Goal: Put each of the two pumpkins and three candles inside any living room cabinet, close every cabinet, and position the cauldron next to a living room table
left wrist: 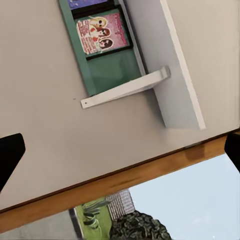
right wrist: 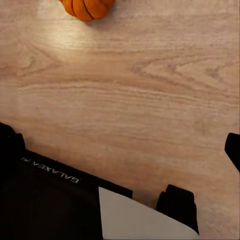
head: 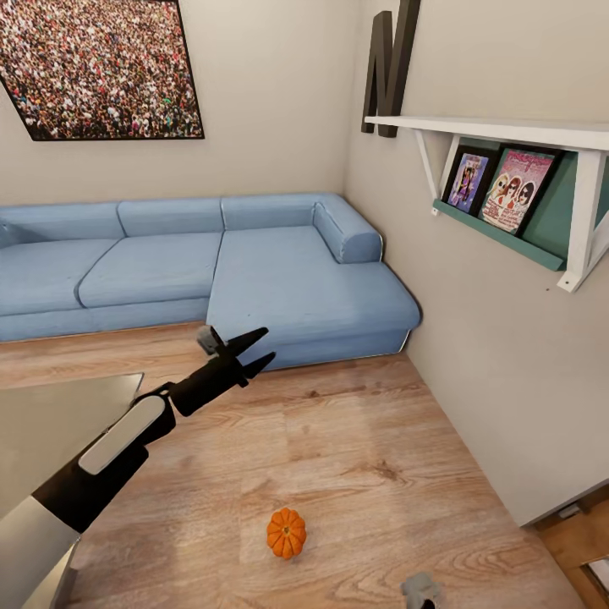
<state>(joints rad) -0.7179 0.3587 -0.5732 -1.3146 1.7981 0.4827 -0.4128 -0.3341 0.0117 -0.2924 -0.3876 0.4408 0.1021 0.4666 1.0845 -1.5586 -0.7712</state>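
The floor (head: pixel 355 457) is smooth wood with wavy grain. The sofa (head: pixel 254 271) is soft blue cloth. The pumpkin (head: pixel 287 532) looks bumpy and a bit shiny. The left pincer (head: pixel 259 348) is dull black.

White capitals reading "GALAXEA" run along the robot's black body panel (right wrist: pixel 47 200), just beneath the right wrist camera. A large dark letter "N" (head: pixel 391 63) hangs on the wall above the white shelf (head: pixel 499 131), far beyond the raised left gripper (head: pixel 254 351). The magazine covers' print is unreadable.
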